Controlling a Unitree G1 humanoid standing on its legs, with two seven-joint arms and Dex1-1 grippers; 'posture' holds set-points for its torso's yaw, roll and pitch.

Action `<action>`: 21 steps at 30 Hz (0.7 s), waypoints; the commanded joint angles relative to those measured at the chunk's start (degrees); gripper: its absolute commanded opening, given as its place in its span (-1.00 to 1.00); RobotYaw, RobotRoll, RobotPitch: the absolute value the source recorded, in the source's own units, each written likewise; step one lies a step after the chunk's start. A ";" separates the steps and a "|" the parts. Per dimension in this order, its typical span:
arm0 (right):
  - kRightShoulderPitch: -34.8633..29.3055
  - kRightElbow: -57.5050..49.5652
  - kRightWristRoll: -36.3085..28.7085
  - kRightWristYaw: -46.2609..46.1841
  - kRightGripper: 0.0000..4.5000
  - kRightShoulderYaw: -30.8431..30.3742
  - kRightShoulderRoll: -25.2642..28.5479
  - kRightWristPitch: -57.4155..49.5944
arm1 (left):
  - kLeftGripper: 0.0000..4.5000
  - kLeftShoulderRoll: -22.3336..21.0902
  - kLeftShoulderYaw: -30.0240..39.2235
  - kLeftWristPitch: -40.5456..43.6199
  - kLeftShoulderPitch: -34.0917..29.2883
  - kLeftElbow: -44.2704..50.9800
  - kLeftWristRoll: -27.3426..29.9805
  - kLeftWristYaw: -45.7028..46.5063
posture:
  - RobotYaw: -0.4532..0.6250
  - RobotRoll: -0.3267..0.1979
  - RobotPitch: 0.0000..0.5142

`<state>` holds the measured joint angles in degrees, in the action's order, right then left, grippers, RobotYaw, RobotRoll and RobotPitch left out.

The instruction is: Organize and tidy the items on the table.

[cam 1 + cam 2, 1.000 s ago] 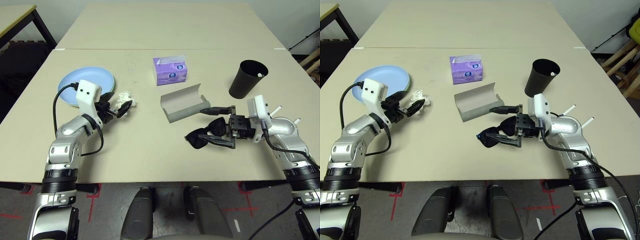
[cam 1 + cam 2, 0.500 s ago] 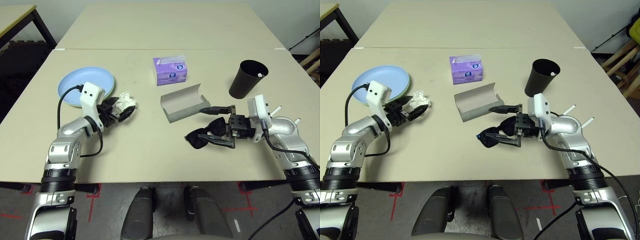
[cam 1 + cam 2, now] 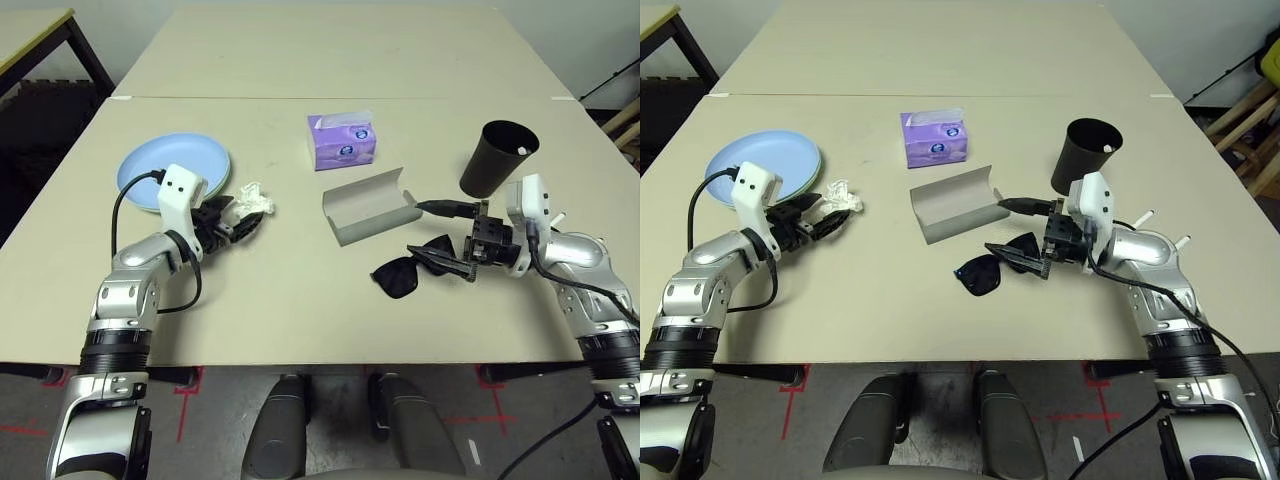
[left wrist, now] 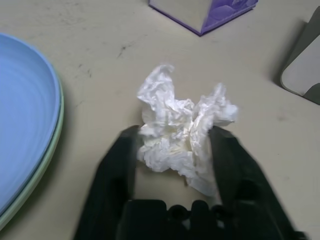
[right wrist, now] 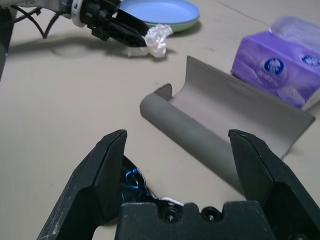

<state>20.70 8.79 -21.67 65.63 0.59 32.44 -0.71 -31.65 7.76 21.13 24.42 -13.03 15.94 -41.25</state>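
Nearest on the bench (image 3: pixel 300 320): sunglasses (image 3: pixel 402 277), right gripper (image 3: pixel 447 238) fingers spread wide, one over a lens, not clamped. Left gripper (image 4: pixel 176 150) fingers half closed, pads touching both sides of the tissue (image 4: pixel 182 132). Behind: open grey case (image 3: pixel 372 205), blue plate (image 3: pixel 165 167) stacked on green plate (image 4: pixel 35 175). Farthest: tissue box (image 3: pixel 341 140), black cup (image 3: pixel 495 157).

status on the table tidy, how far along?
Done: the light blue plate sits stacked on the pale green plate. In hand: the left gripper has its fingers on either side of the crumpled tissue. Left: the sunglasses lie on the table by the open right gripper, outside the open glasses case.
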 commanded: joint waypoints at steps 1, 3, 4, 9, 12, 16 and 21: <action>-1.21 -1.52 -0.18 -0.53 1.00 0.93 0.83 -0.46 | -0.36 -0.35 -1.00 0.63 0.21 -0.98 0.05 -1.46 | -0.01 0.25 -0.35; -1.49 -1.86 -0.29 -0.98 1.00 1.21 0.96 -0.65 | -0.72 -0.41 -0.99 0.82 0.44 -1.07 0.18 -2.00 | -0.02 0.25 -0.35; -1.64 -2.00 -0.38 -1.20 1.00 1.36 1.05 -0.75 | -0.86 -0.46 -1.01 0.89 0.62 -1.17 0.21 -2.27 | -0.02 0.25 -0.35; -2.56 -2.67 -0.61 -2.60 1.00 2.03 1.46 -1.18 | -0.98 -0.48 -0.80 0.73 1.45 -1.56 0.55 -3.72 | -0.02 0.25 -0.35; -3.36 -3.33 -1.11 -3.29 1.00 2.74 1.83 -1.85 | -0.98 -0.71 -0.38 1.60 2.16 -1.16 1.26 -4.65 | -0.03 0.25 -0.35; -4.04 -3.91 -1.24 -3.23 1.00 3.21 2.27 -2.34 | -0.98 -1.09 -0.04 2.48 2.73 -0.91 1.76 -5.20 | -0.02 0.25 -0.35; -4.47 -4.55 -1.49 -3.35 1.00 3.70 2.88 -2.77 | -0.98 -1.69 0.64 3.66 3.25 -0.44 2.88 -6.27 | -0.02 0.25 -0.36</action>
<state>16.96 5.44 -22.66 62.40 3.18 34.65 -3.08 -32.76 8.14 23.92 27.27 -14.18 17.97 -46.86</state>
